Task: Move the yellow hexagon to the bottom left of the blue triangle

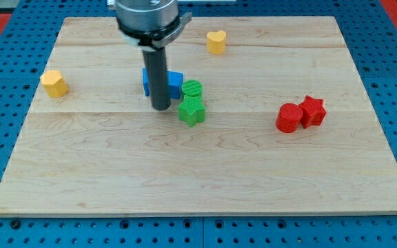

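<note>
The yellow hexagon (54,83) lies near the board's left edge. The blue blocks (174,83) sit near the top centre, partly hidden behind my rod; I cannot tell which part is the triangle. My tip (160,107) rests on the board just below the blue blocks and left of the green star (191,110). The tip is far to the right of the yellow hexagon.
A green cylinder (192,89) touches the blue blocks and the green star. A yellow heart (216,41) lies near the top. A red cylinder (289,118) and a red star (313,110) sit together at the right. The wooden board (198,172) lies on a blue pegboard.
</note>
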Action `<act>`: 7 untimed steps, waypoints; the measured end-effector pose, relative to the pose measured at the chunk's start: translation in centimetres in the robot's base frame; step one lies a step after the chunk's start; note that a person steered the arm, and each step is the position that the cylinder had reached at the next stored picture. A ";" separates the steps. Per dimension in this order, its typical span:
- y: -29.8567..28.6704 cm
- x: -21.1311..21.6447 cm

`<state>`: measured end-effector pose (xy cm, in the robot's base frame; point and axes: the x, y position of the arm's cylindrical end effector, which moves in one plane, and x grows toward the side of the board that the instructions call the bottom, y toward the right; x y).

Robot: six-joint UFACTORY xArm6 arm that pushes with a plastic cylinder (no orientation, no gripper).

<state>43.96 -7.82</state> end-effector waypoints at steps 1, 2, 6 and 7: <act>-5.3 2.8; -19.0 2.9; -19.8 -7.2; -20.0 -8.1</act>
<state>35.89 -27.86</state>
